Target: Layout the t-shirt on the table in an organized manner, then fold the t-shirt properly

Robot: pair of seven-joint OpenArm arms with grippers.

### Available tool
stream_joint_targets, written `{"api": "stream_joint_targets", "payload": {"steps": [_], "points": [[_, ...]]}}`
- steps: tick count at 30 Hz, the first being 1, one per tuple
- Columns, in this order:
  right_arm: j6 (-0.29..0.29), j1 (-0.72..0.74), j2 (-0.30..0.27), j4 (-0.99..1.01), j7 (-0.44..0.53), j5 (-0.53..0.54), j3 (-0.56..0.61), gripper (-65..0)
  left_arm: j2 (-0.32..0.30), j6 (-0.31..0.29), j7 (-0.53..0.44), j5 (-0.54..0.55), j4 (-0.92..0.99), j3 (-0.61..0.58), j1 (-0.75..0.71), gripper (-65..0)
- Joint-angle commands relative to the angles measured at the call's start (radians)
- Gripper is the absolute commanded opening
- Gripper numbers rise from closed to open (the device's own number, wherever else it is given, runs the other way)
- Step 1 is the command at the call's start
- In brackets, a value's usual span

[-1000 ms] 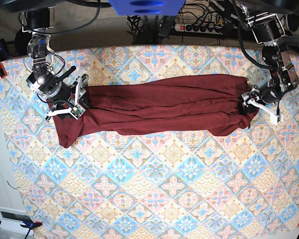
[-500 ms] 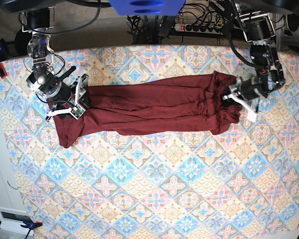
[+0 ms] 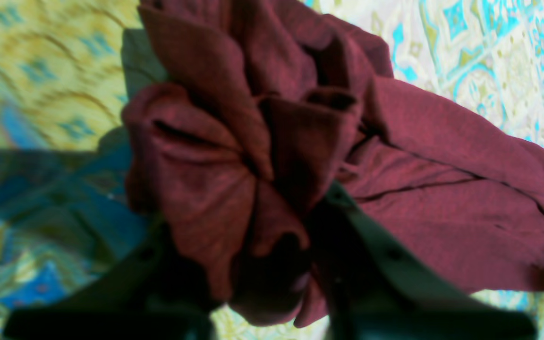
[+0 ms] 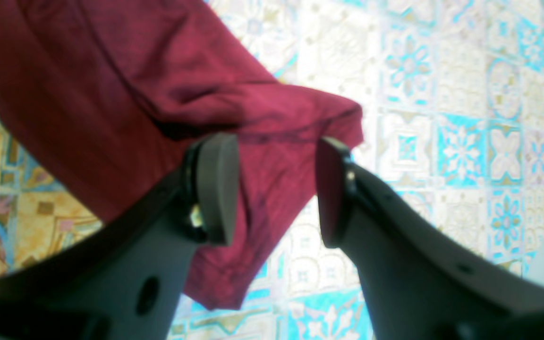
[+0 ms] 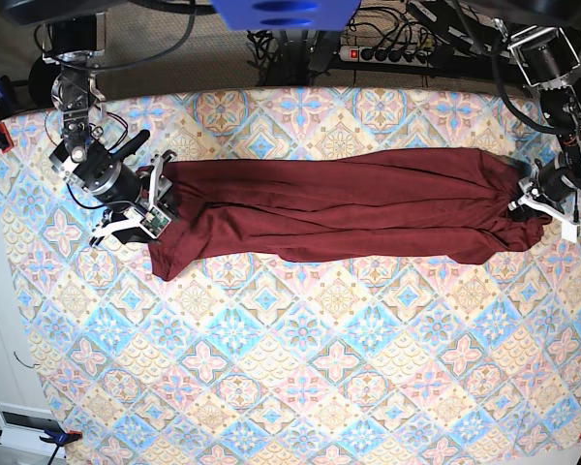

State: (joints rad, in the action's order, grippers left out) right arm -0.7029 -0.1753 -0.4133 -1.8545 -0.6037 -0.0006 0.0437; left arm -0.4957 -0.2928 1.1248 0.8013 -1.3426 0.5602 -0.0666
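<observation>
The bench (image 5: 300,387) fills most of the base view, covered by a cloth of pastel blue, pink and cream diamond tiles with floral motifs. Beyond its top edge lies darker floor, with a power strip (image 5: 387,53) and a tangle of black cables (image 5: 281,44) near the upper middle of the frame, and a blue fixture (image 5: 286,12) at the very top. At the lower left corner, off the cloth, sits a small white box (image 5: 24,421).

The t-shirt (image 5: 339,208) lies as a long, rumpled maroon band across the upper half of the bench, running from the left third of the frame almost to the right edge.

The base view shows both ends at once. The left wrist view alone shows the left gripper (image 3: 272,264) closed on a thick bunch of t-shirt folds, with patterned cloth blurred behind. The right wrist view shows the right gripper (image 4: 272,189) with its jaws apart, a hem of the shirt lying between and beneath them; whether the pads (image 4: 217,186) touch the fabric cannot be told.
</observation>
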Motion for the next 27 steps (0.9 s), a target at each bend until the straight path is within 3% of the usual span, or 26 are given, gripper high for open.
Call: {"api": "stream_joint_targets", "payload": {"steps": [1,5,10,16,27], "points": [[0.005,-0.002,-0.012,-0.018,0.017,0.009,-0.008,-39.5,-0.027,-0.004,-0.022,0.016,-0.022,0.008,0.012,-65.0],[0.005,-0.013,-0.012,-0.021,0.017,0.009,-0.009,-39.5,-0.001,-0.004,-0.013,0.022,-0.091,0.005,0.004,-65.0],[0.005,-0.013,-0.012,-0.023,0.020,0.009,-0.015,-39.5,0.131,-0.004,-0.012,0.017,-0.295,-0.007,-0.069,-65.0],[0.005,-0.013,-0.012,-0.023,0.021,0.009,-0.018,-39.5,0.245,-0.004,-0.012,0.016,-0.456,-0.142,-0.129,-65.0],[0.005,-0.011,-0.012,-0.023,0.024,0.009,-0.018,-39.6,0.363,-0.004,-0.016,0.011,-0.472,-0.249,-0.143,-65.0]]}}
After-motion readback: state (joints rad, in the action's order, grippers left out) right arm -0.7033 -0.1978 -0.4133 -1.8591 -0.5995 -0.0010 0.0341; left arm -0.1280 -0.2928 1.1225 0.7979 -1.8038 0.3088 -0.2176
